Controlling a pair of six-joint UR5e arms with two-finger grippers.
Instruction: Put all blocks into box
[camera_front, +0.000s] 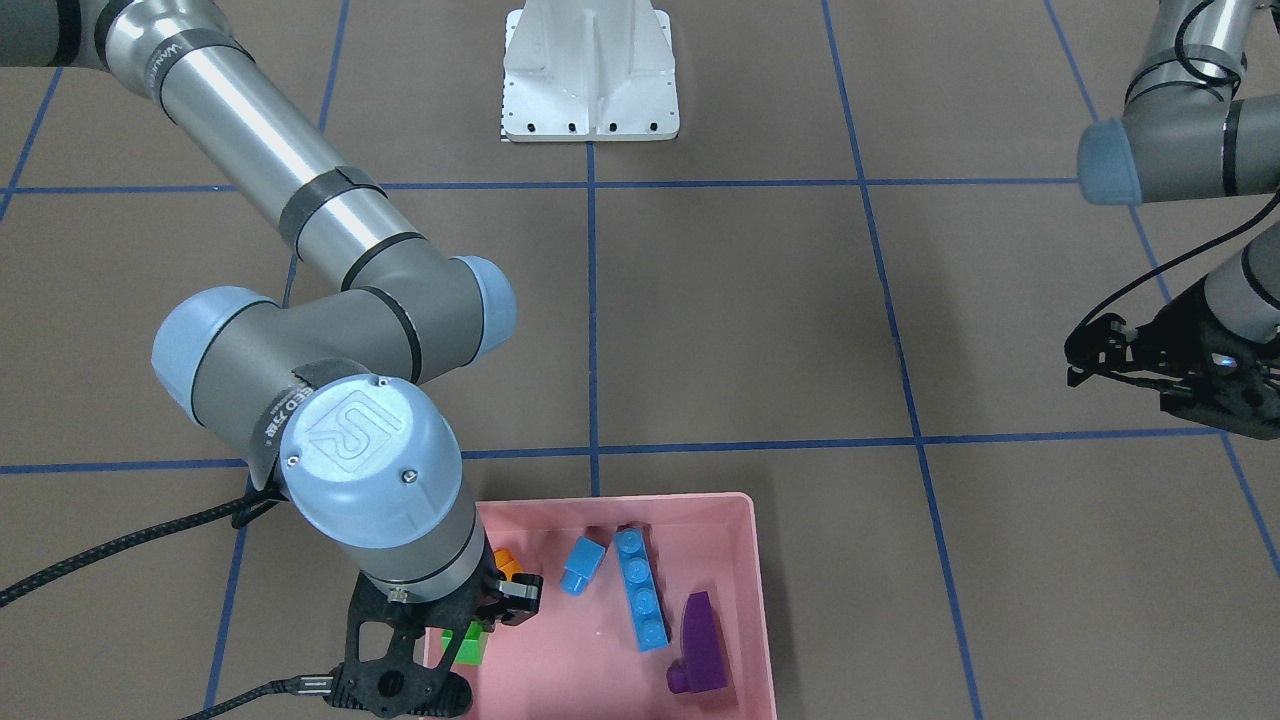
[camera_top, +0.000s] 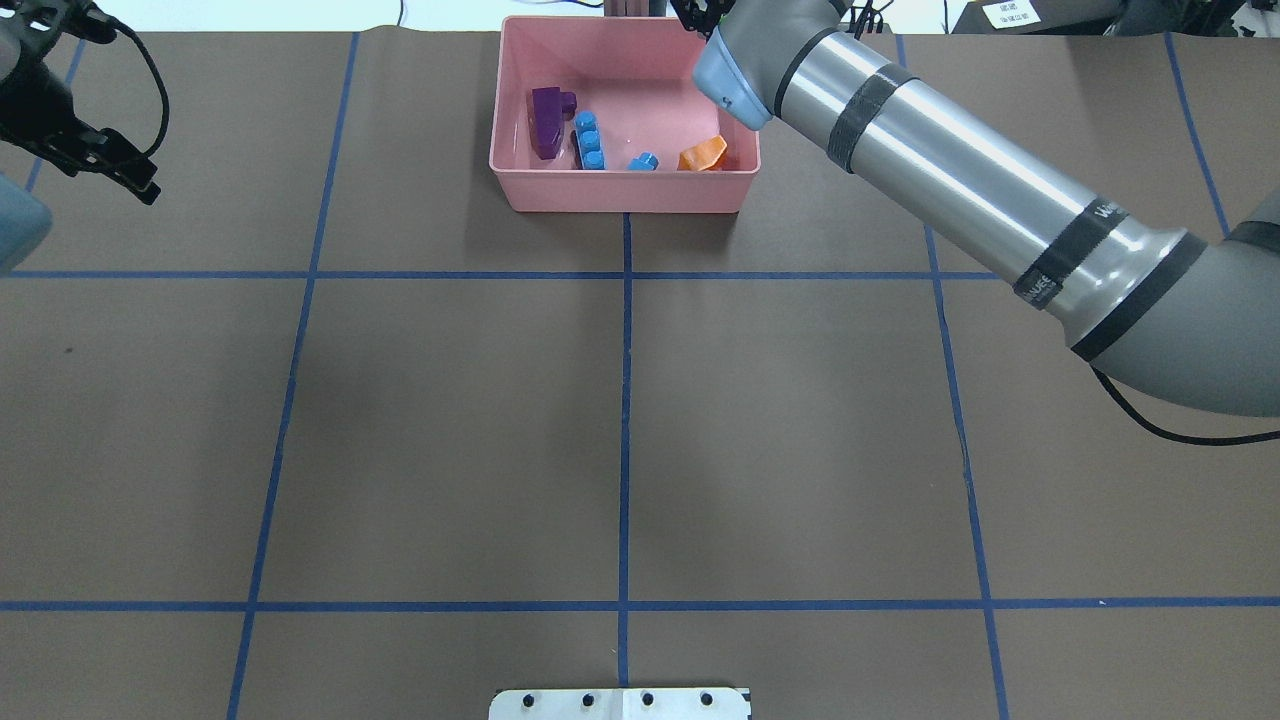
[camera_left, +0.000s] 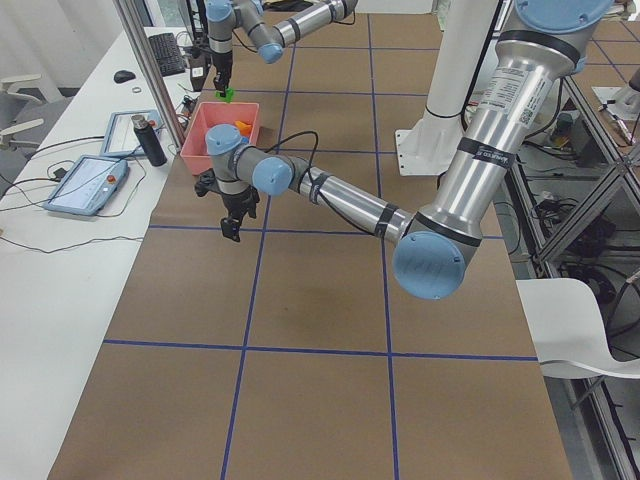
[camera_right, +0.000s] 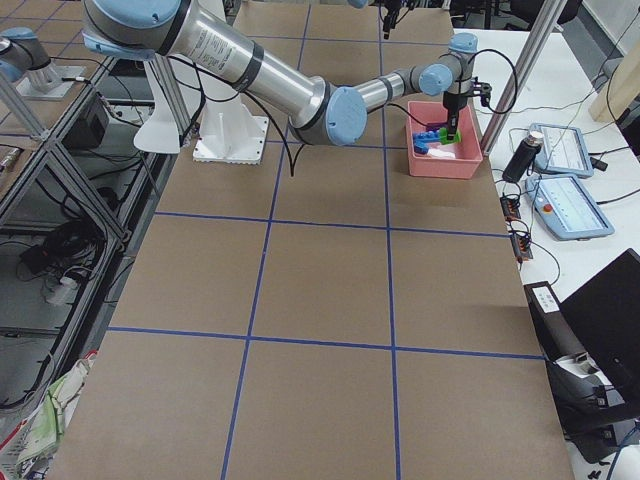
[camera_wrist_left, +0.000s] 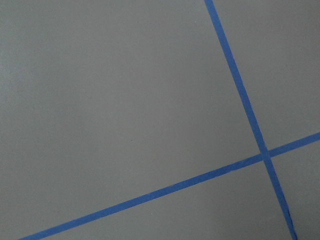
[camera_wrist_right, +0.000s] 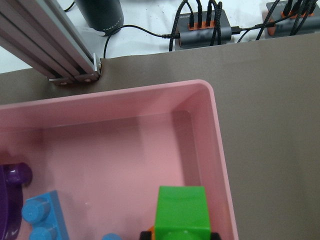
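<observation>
The pink box (camera_front: 748, 560) stands at the table's far edge from the robot (camera_top: 620, 192). In it lie the orange sloped block (camera_front: 506, 562), the small light-blue block (camera_front: 582, 566), the long light-blue block (camera_front: 640, 590) and the purple sloped block (camera_front: 703, 640). My right gripper (camera_front: 482, 625) is opening to let go of the green block (camera_front: 468, 646) just over the box floor, beside the orange block and near the box's side wall. The right wrist view shows the green block (camera_wrist_right: 181, 212) between the fingertips. My left gripper (camera_front: 1072, 362) hangs open and empty over bare table, far from the box.
The white robot base (camera_front: 590, 80) stands at the near table edge. Just beyond the box are an aluminium post (camera_wrist_right: 55, 45), a black bottle (camera_wrist_right: 100, 12) and cable hubs (camera_wrist_right: 202, 32). Blue tape lines cross the brown table.
</observation>
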